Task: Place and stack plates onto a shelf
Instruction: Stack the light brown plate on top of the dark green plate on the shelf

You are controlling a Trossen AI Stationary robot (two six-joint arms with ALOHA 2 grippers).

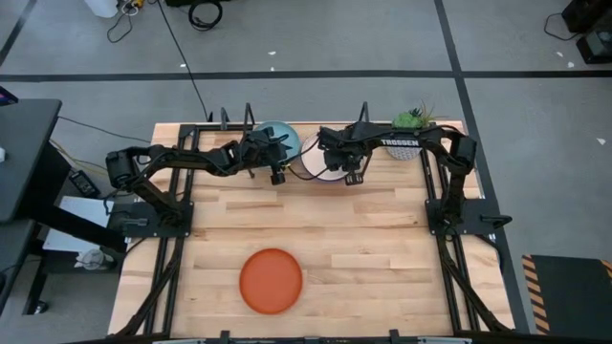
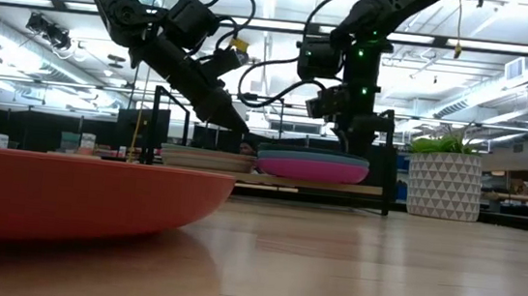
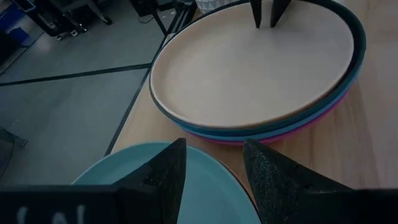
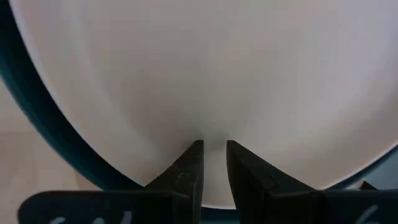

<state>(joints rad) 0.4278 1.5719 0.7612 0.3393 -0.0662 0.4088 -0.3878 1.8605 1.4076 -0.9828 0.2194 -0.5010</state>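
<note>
Left gripper [image 3: 211, 168] fingers parted, empty, above light teal plate [image 3: 186, 186]; right gripper [image 4: 211, 163] fingers slightly apart, tips on cream plate [image 4: 205, 68].

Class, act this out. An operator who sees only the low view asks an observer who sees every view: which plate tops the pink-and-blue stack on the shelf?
Observer: A cream plate is on top, nested in a dark teal plate.
Operator: Where does the right gripper stand?
Observer: The right gripper points down at the inside of the cream plate, with its fingers slightly apart.
Operator: And the other stack?
Observer: A light teal plate tops it, with the left gripper open just above it.
</note>
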